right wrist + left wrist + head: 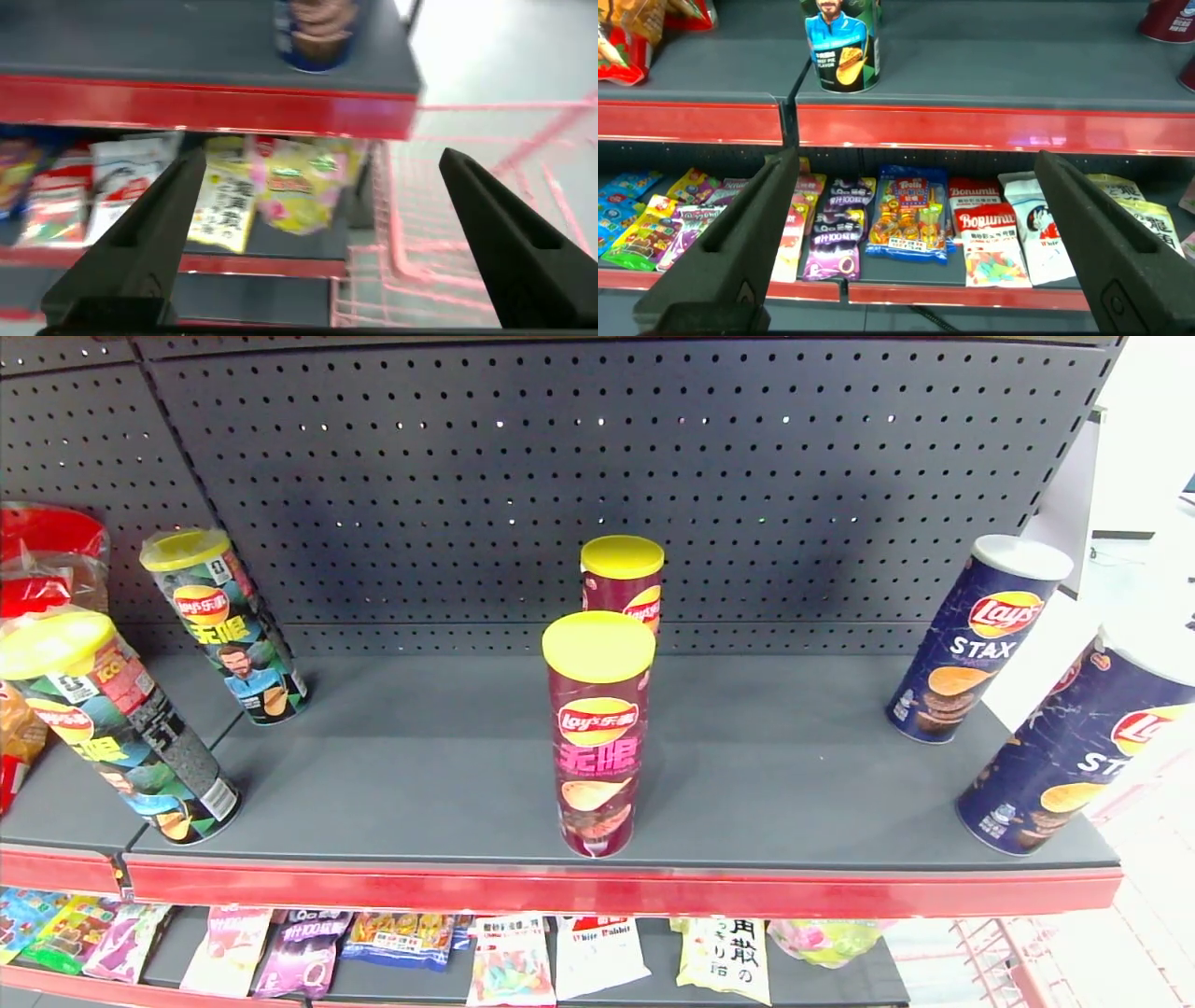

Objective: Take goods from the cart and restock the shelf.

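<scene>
Left gripper and right gripper are both spread, holding nothing, low before the shelf. Six cans stand there with wide gaps; the cart waits rightward, so restocking looks unfinished.

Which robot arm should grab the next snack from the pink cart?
Probably the right. The pink cart sits just beside the open, empty right gripper. The left gripper is open too, but it faces candy bags farther to the left.
</scene>
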